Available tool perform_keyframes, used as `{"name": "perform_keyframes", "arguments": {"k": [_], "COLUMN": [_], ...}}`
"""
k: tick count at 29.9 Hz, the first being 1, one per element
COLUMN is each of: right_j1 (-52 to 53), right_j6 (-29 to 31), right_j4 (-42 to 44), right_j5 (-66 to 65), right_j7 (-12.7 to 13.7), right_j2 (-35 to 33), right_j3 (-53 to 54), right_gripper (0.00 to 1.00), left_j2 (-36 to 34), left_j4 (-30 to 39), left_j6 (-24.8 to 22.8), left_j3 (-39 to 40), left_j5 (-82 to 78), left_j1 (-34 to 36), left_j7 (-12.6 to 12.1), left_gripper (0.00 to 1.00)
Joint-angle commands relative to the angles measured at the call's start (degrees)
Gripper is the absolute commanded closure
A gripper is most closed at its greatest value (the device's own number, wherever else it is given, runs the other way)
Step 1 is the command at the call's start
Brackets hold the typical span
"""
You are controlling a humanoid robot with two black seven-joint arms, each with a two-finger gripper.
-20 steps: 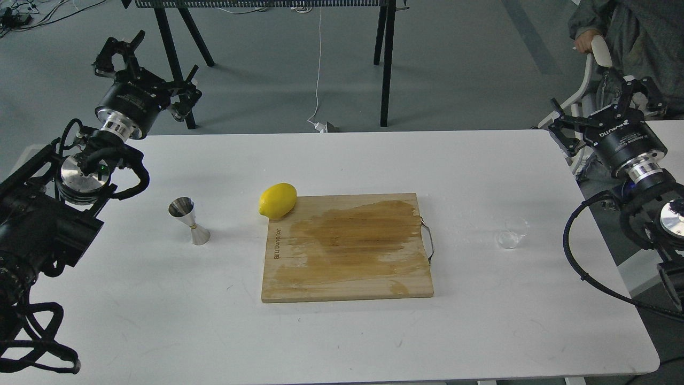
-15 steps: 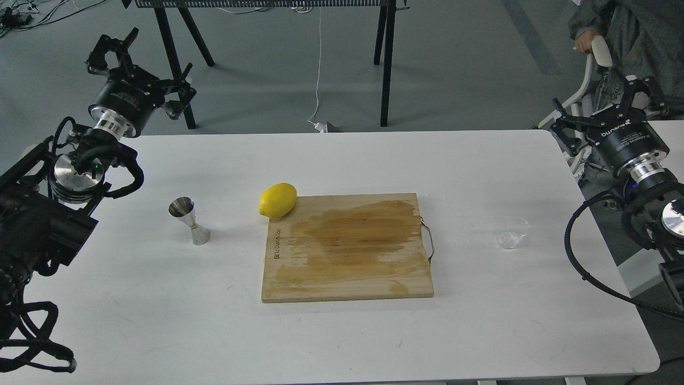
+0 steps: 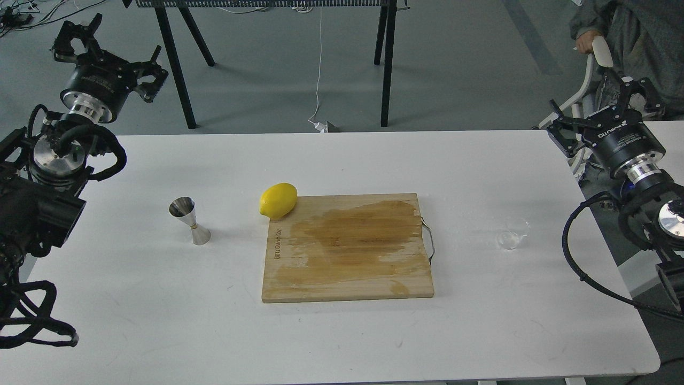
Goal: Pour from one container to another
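The glass cup [image 3: 510, 236] stood on the white table [image 3: 342, 342] at about three o'clock from the cutting board [image 3: 347, 248], well apart from it and near the table's right edge. It was so clear that I could hardly make out its walls, and I could not tell whether anything was in it. The steel jigger [image 3: 189, 220] stood upright at nine o'clock from the board, on the bare table.

My right gripper [image 3: 604, 109] hung beyond the table's right edge, at about one o'clock from the cup, its fingers spread apart and holding nothing. My left gripper [image 3: 99, 48] was raised off the far left corner, at about eleven o'clock from the jigger, fingers likewise apart and empty. Both arms were cut off by the picture's edges.

The board bore a broad wet stain and had a wire handle [image 3: 429, 241] on its right side. A lemon [image 3: 278, 200] lay touching its far left corner. Beyond the table lay a grey floor with black stand legs [image 3: 386, 64] and a white cable [image 3: 319, 69]. At the top right a seated person [image 3: 630, 29] was mostly out of frame.
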State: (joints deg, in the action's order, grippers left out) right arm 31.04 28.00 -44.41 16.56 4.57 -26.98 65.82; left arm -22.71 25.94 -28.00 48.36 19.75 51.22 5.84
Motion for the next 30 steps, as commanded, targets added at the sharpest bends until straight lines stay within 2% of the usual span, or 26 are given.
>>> {"name": "perform_keyframes", "arguments": {"k": [1, 3, 8, 12, 14, 16, 18, 25, 30], "right_j1": [0.0, 0.0, 0.0, 0.1, 0.0, 0.0, 0.0, -0.2, -0.2], "right_j6": [0.0, 0.0, 0.0, 0.0, 0.0, 0.0, 0.0, 0.0, 0.0], "right_j4": [-0.1, -0.1, -0.1, -0.1, -0.1, -0.1, -0.1, 0.3, 0.5], "right_j5": [0.1, 0.1, 0.1, 0.1, 0.1, 0.1, 0.1, 0.0, 0.0], "right_j7": [0.0, 0.0, 0.0, 0.0, 0.0, 0.0, 0.0, 0.0, 0.0], "right_j2": [0.1, 0.3, 1.0, 1.0, 1.0, 1.0, 1.0, 1.0, 1.0], "right_j3": [0.3, 0.3, 0.2, 0.1, 0.1, 0.0, -0.2, -0.7, -0.7], "right_gripper": [0.0, 0.0, 0.0, 0.0, 0.0, 0.0, 0.0, 0.0, 0.0], "left_j2": [3.0, 3.7, 5.0, 3.3, -0.9, -4.8, -7.8, -19.2, -23.2], "left_j4": [0.8, 1.7, 2.6, 2.1, 2.1, 2.1, 2.1, 3.3, 9.9], "left_j6": [0.0, 0.0, 0.0, 0.0, 0.0, 0.0, 0.0, 0.0, 0.0], "left_j3": [0.2, 0.5, -0.2, -0.6, -0.6, -0.6, -0.5, -0.5, -0.5], "left_j5": [0.0, 0.2, -0.1, -5.8, -12.2, -19.0, -25.1, -35.9, -46.7], "left_j1": [0.2, 0.2, 0.2, 0.3, 0.2, 0.2, 0.2, 0.3, 0.1], "left_j7": [5.5, 7.9, 9.5, 12.4, 15.4, 19.4, 22.2, 22.2, 22.2], "left_gripper": [0.0, 0.0, 0.0, 0.0, 0.0, 0.0, 0.0, 0.0, 0.0]}}
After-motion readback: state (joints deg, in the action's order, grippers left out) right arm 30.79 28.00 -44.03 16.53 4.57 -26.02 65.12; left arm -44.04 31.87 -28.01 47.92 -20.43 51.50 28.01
